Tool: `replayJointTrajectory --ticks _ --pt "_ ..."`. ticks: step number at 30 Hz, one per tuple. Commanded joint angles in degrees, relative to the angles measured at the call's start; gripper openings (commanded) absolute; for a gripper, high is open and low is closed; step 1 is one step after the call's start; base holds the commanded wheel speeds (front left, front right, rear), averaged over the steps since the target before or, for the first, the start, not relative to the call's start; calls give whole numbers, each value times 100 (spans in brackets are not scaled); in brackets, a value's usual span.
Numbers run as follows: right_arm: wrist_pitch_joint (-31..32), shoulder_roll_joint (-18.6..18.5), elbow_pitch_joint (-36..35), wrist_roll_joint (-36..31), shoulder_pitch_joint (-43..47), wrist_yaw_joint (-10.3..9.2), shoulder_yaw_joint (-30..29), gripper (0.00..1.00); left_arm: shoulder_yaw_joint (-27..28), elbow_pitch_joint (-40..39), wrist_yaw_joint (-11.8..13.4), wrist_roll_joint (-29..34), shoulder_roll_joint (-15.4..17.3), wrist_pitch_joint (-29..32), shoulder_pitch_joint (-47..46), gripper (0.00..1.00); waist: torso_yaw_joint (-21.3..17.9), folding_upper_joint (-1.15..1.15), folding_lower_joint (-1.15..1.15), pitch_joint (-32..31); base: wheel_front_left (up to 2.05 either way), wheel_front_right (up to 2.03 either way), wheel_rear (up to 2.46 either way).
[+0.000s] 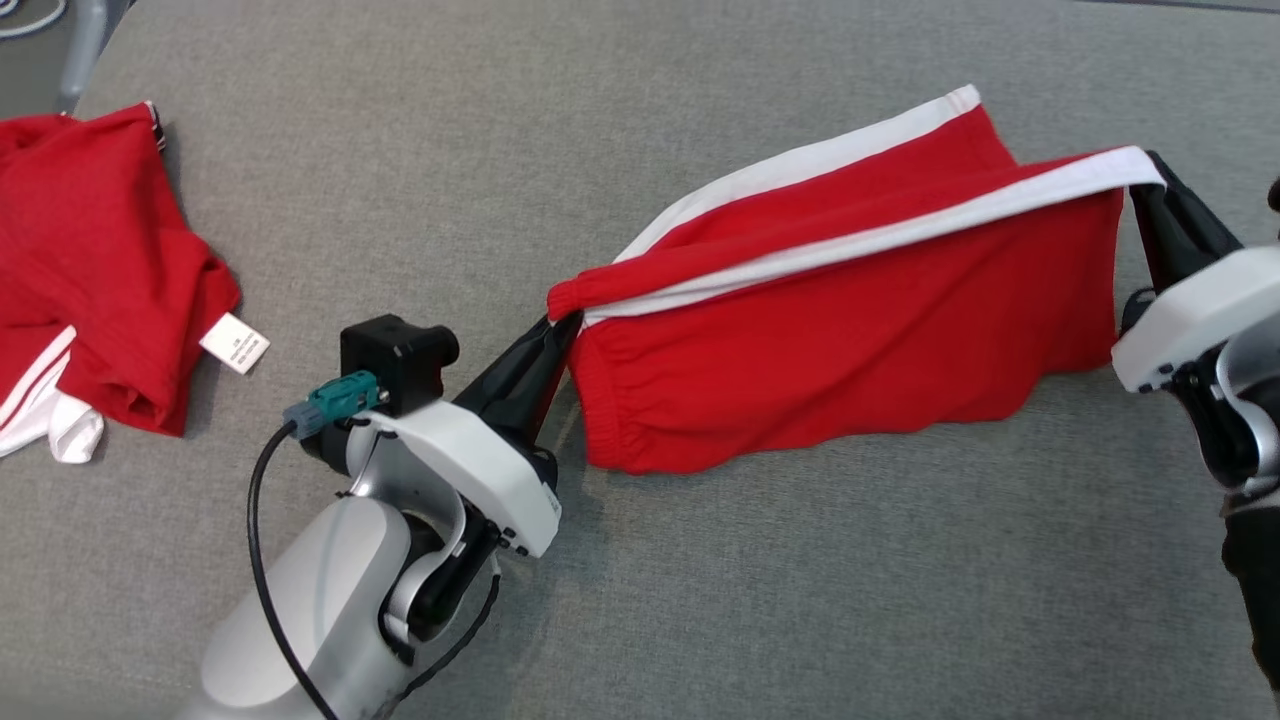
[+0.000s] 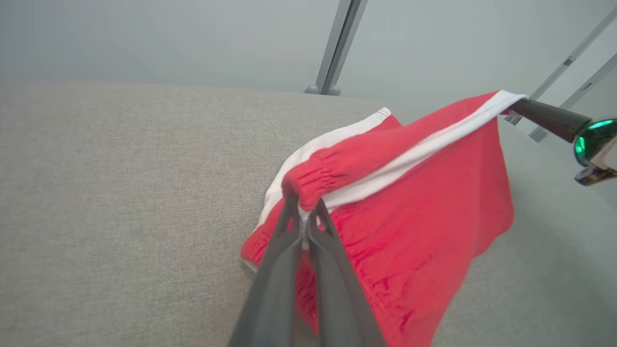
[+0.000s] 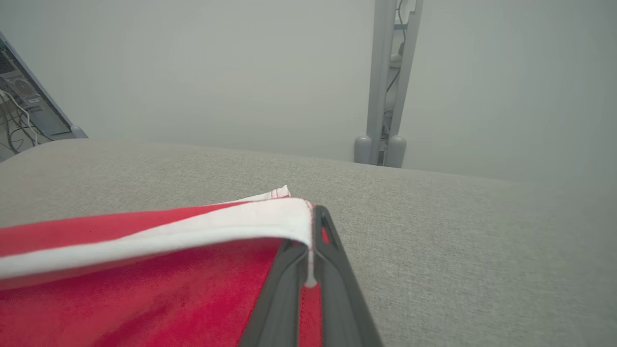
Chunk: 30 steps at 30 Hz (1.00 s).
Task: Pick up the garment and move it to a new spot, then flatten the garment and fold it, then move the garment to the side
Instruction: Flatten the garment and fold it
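A pair of red shorts with white side stripes hangs stretched between my two grippers above the grey cloth surface. My left gripper is shut on the elastic waistband end, seen close up in the left wrist view. My right gripper is shut on the white-striped hem end, its fingers pinching the cloth. The shorts' lower edge sags down to the surface, and a far layer lies behind the held fold. The red shorts fall right of my left fingers, and the red shorts spread left of my right fingers.
A second red garment with white trim and a white label lies crumpled at the left. A grey metal post stands beyond the surface's far edge, against a pale wall.
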Motion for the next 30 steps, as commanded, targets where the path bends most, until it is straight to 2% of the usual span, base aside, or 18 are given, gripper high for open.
replayJointTrajectory --ticks 1,8,14,15,16,17,18,19,20,22,25,30 --pt "-76 -115 336 44 -345 -2 151 0 14 231 -102 -45 -96 -82 -255 0 277 0 0 271 0 0 0" --pt "-318 -357 1665 125 -1429 -2 805 0 -8 1172 -426 -124 -478 -282 -923 0 517 0 0 521 0 0 0" --pt "-516 -451 2379 219 -1985 -2 1236 0 -60 1665 -574 -186 -692 -395 -1221 0 585 0 0 593 0 0 0" --pt "-557 -457 2502 245 -2059 -2 1323 0 -78 1748 -590 -187 -715 -417 -1258 13 587 0 0 589 0 0 0" --pt "-598 -464 2615 254 -2127 -2 1395 0 -93 1825 -607 -191 -737 -442 -1291 35 585 0 0 586 0 0 0" --pt "-661 -471 2727 282 -2194 -3 1452 10 -106 1892 -625 -190 -758 -474 -1325 53 583 0 0 579 0 0 0" --pt "-722 -467 2827 310 -2244 -3 1507 40 -119 1952 -631 -158 -766 -513 -1357 100 578 0 0 574 0 0 0" --pt "-795 -442 2906 359 -2277 -3 1563 86 -127 2009 -643 -144 -775 -553 -1360 100 570 0 0 564 0 0 0" --pt "-868 -431 2979 381 -2285 -3 1617 100 -140 2059 -640 -133 -779 -597 -1347 100 557 0 0 550 0 0 0" --pt "-1049 -427 3094 437 -2263 -3 1704 100 -141 2122 -623 -95 -759 -718 -1308 100 523 0 0 501 0 0 0" --pt "-1411 -376 3173 542 -2072 -3 1708 100 -82 2136 -435 26 -692 -1033 -1163 100 441 0 0 389 0 0 0" --pt "-2093 -237 3022 723 -1581 -3 1533 100 199 1886 165 300 -509 -1576 -813 100 214 0 0 137 0 0 0"
